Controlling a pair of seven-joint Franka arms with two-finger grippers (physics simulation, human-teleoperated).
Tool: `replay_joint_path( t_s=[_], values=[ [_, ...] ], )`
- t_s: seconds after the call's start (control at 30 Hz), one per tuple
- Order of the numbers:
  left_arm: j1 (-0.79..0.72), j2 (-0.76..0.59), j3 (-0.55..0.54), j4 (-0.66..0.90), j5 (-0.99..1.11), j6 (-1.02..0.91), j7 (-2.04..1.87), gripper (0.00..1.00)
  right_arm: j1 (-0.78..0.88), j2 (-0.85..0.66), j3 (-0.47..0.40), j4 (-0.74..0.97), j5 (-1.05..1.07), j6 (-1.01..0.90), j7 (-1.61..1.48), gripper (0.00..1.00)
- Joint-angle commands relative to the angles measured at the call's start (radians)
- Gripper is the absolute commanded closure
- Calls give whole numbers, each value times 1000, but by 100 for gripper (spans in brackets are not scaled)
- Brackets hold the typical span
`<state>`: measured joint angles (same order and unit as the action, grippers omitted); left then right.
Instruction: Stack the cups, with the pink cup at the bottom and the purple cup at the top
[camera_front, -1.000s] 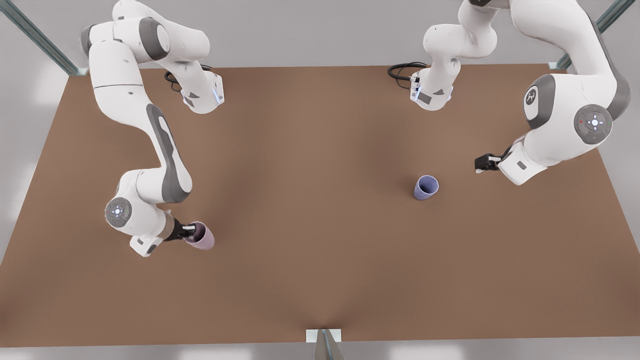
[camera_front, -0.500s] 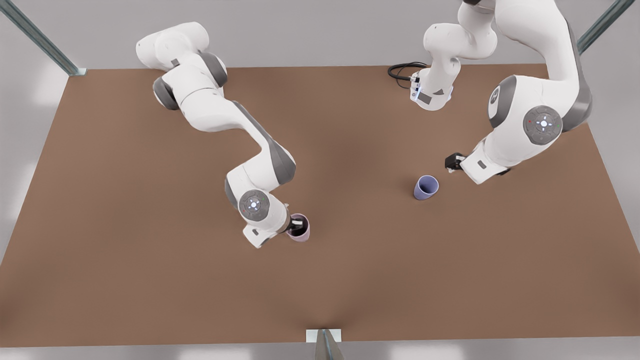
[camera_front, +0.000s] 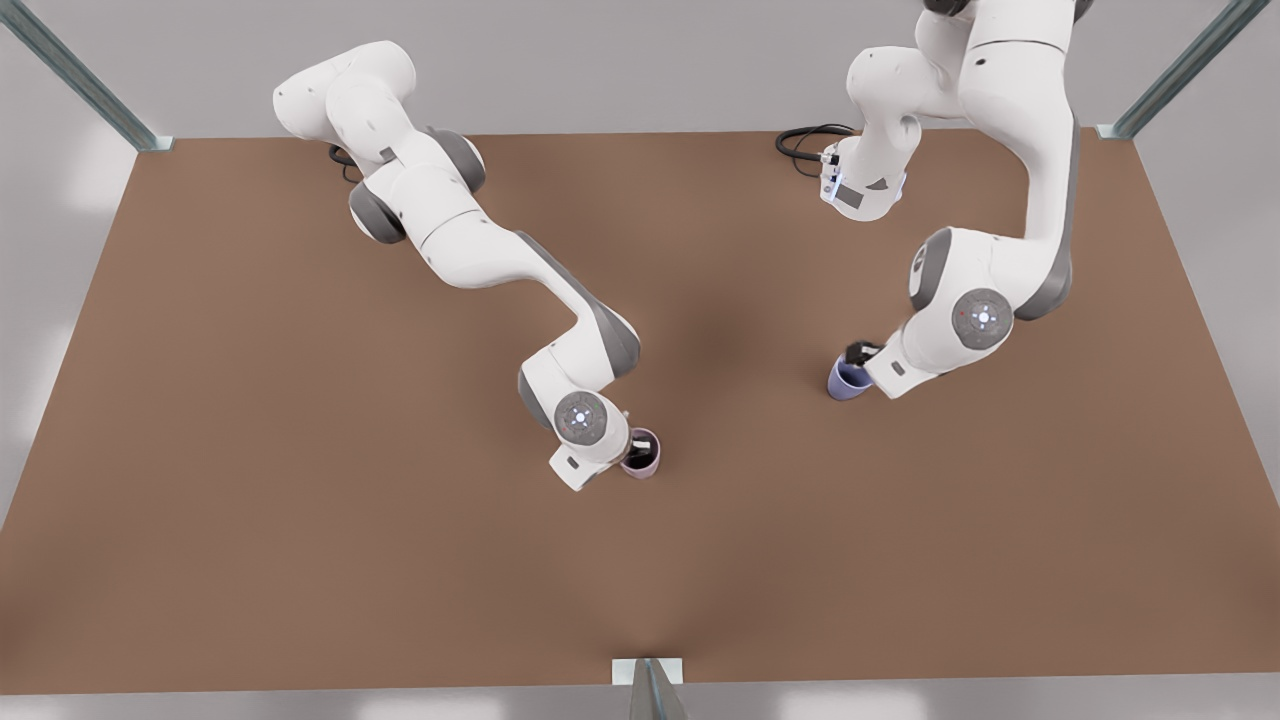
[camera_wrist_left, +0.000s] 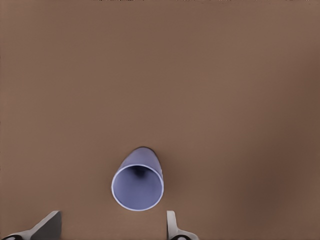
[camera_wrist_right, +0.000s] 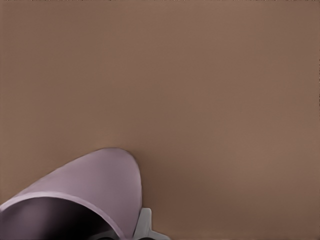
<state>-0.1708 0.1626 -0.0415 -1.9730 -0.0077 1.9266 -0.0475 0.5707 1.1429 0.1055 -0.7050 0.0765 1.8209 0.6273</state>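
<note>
The pink cup stands upright near the table's middle, with my right gripper shut on its rim, one finger inside. In the right wrist view the pink cup looms close beside one finger. The purple cup stands on the table toward the front view's right. My left gripper hovers over its rim, open. Seen from the left wrist, the purple cup lies just ahead of the spread fingertips, which do not touch it.
The brown table spreads wide around both cups. Black cables lie at the far edge by an arm base. Metal frame posts stand at the back corners, and a bracket sits at the front edge.
My right gripper carried the pink cup from the front view's left to the table's middle. My left gripper swung in from the right and now sits over the purple cup.
</note>
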Motion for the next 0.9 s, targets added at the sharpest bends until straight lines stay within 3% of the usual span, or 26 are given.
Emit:
replay_joint_path(
  t_s=[0.0,0.1,0.13,0.17,0.5,0.73,0.8,0.87],
  values=[
    [-1,0,3,-12,3,15,0,0,2,0,0,-1,-8,-3,2,79],
    [13,15,3,-70,3,106,0,0,14,0,-15,-5,-8,11,5,79],
    [13,17,5,-81,2,114,0,0,15,0,-15,-5,-8,14,17,51],
    [14,18,25,-87,3,121,0,0,26,-2,-20,-7,-14,20,18,0],
    [40,84,26,-127,2,215,0,0,35,-3,-26,-8,-18,40,15,0],
    [47,45,42,-230,3,258,14,0,35,-14,-26,-14,-18,52,6,0],
    [47,43,42,-251,2,276,14,0,-8,-100,-30,-25,-21,37,-1,0],
    [47,43,42,-267,-2,298,14,0,-77,-316,-30,-140,-78,-104,-83,0]
  ],
)
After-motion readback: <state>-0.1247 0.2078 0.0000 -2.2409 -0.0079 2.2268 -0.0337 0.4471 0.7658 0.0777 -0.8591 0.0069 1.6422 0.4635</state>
